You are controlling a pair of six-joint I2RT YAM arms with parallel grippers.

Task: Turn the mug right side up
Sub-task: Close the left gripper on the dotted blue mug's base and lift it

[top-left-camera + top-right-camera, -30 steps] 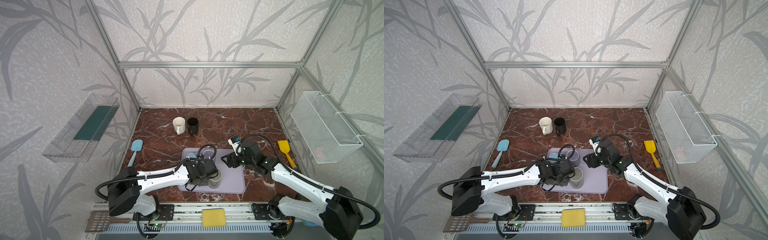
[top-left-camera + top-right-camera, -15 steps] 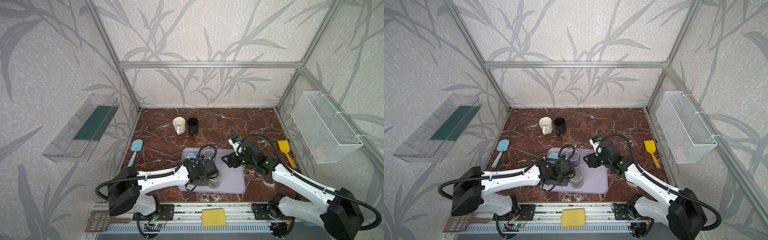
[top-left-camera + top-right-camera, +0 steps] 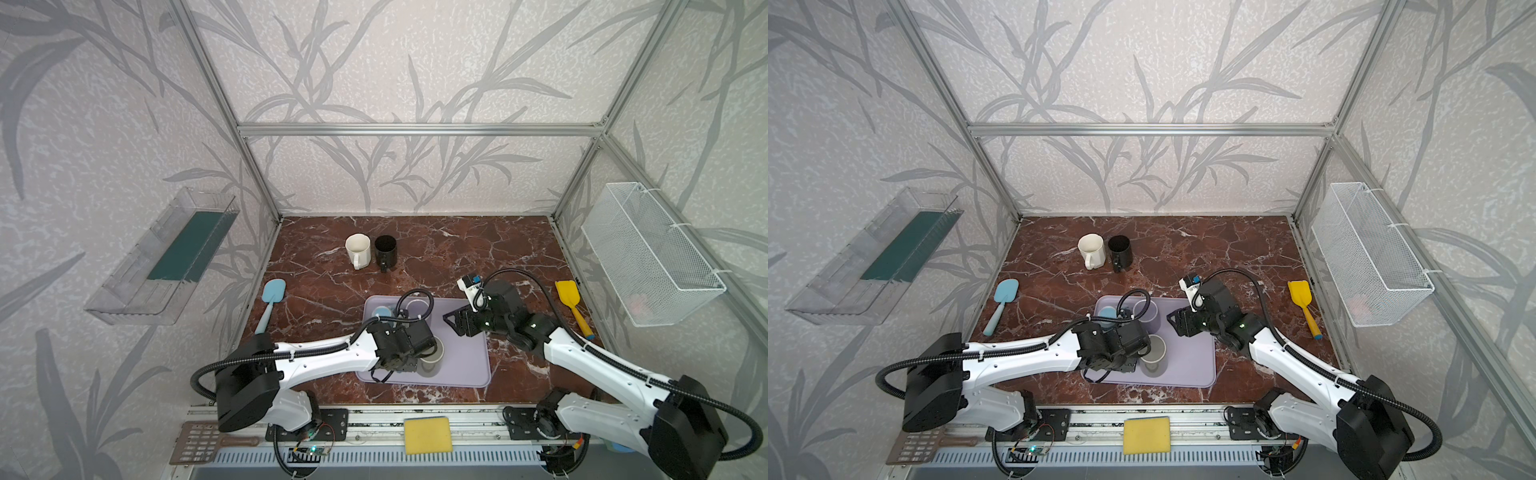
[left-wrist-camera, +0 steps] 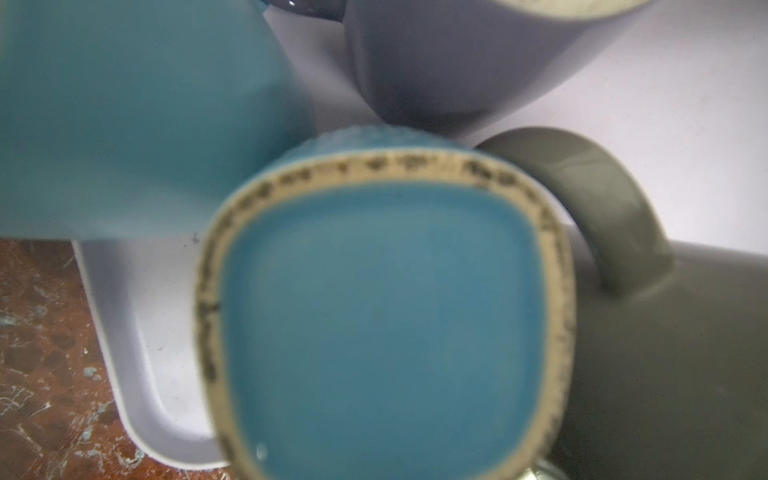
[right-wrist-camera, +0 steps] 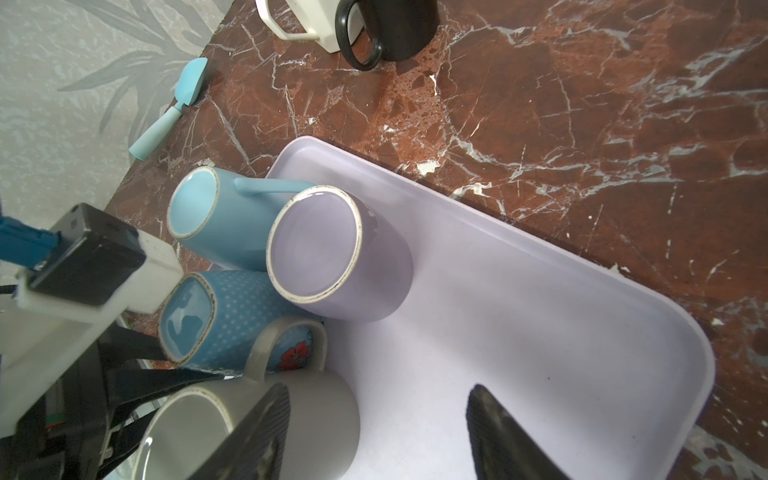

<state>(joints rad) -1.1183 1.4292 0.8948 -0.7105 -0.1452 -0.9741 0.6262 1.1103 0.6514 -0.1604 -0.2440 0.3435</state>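
Grey mug [image 3: 430, 366] stands on the near-left part of the lavender tray [image 3: 469, 357], bottom up, base ring showing in both top views and handle turned toward the back of the tray. Left gripper [image 3: 417, 353] sits right against the mug's left side. In the right wrist view its dark fingers reach down between the grey mug and the one beside it, though the contact itself is partly hidden. The left wrist view shows no fingers, only the grey handle and body at the frame's edge, behind the blurred base of a blue dotted mug [image 4: 382, 324]. That dotted mug is bottom up and just beside the grey one, the grey handle almost touching it. Two more mugs are bottom up at the tray's back-left: a lavender mug [image 5: 316, 245] and a light blue mug [image 5: 195, 208], pressed close together. Right gripper [image 3: 452, 324] hangs over the tray's right half, apart from the grey mug, jaws spread wide and empty, only bare tray between its fingers [image 5: 498, 436].
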